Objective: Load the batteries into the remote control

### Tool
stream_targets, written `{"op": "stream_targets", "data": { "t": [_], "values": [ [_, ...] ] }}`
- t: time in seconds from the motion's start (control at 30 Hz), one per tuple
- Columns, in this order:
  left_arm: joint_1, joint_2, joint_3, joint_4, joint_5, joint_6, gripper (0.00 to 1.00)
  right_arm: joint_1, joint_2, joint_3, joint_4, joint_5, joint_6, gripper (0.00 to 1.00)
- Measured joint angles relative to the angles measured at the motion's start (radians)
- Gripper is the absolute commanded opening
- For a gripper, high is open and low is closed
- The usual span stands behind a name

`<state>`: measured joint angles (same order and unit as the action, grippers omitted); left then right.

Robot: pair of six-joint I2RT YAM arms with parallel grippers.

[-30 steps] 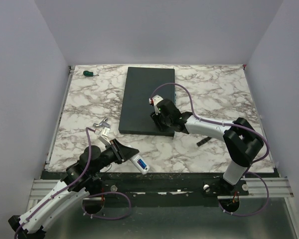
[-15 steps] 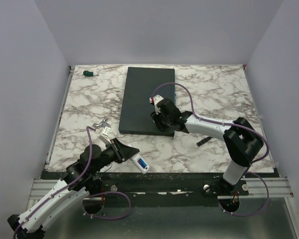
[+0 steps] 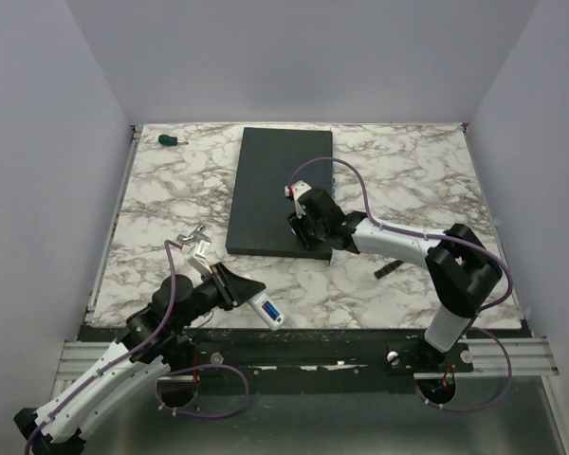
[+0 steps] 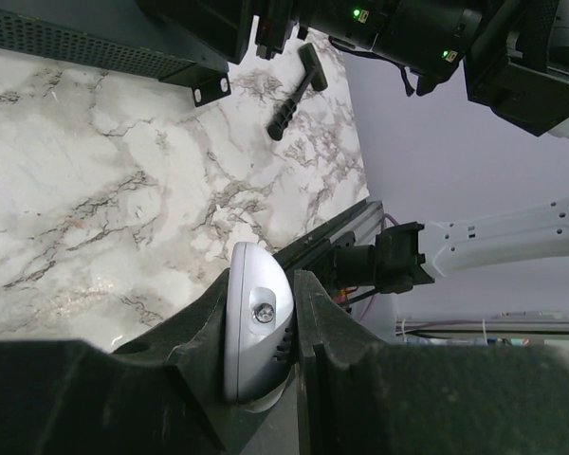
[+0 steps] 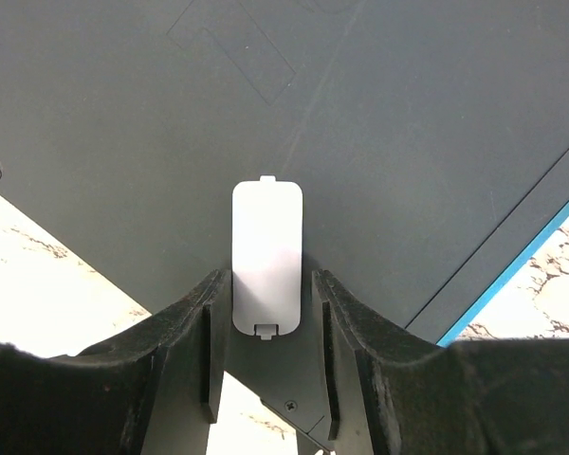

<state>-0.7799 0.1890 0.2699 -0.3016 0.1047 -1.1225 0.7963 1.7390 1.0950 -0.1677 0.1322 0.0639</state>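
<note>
The white remote control (image 3: 266, 310) is clamped edge-on in my left gripper (image 3: 244, 296), held well above the table's near edge. In the left wrist view its rounded end (image 4: 256, 322) sits tight between the shut fingers (image 4: 199, 332). A blue patch shows on its upper side; that is the batteries in the open compartment. My right gripper (image 3: 303, 226) hovers over the dark grey slab (image 3: 275, 180). Its jaws (image 5: 268, 284) stand open on either side of a small white cover piece (image 5: 266, 256), with a thin gap on the right.
A black T-shaped tool (image 3: 386, 270) lies on the marble right of the slab and also shows in the left wrist view (image 4: 294, 90). A green-handled screwdriver (image 3: 171, 140) lies at the far left corner. The table's metal rail (image 3: 313, 339) runs along the near edge.
</note>
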Motion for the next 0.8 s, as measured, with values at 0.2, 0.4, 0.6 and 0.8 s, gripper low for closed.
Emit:
{"op": "stream_targets", "data": {
  "t": [0.2, 0.4, 0.6, 0.8],
  "values": [
    [0.000, 0.006, 0.000, 0.009, 0.000, 0.000, 0.00, 0.000, -0.008, 0.000, -0.023, 0.000, 0.000, 0.46],
    [0.000, 0.010, 0.000, 0.009, 0.000, 0.000, 0.00, 0.000, -0.015, 0.000, -0.041, -0.007, 0.000, 0.44],
    [0.000, 0.008, 0.000, 0.009, 0.000, 0.000, 0.00, 0.000, -0.015, 0.000, -0.043, -0.018, -0.001, 0.39],
    [0.000, 0.003, 0.000, 0.009, 0.000, -0.001, 0.00, 0.000, -0.015, 0.000, -0.043, -0.027, -0.001, 0.30]
  ]
}}
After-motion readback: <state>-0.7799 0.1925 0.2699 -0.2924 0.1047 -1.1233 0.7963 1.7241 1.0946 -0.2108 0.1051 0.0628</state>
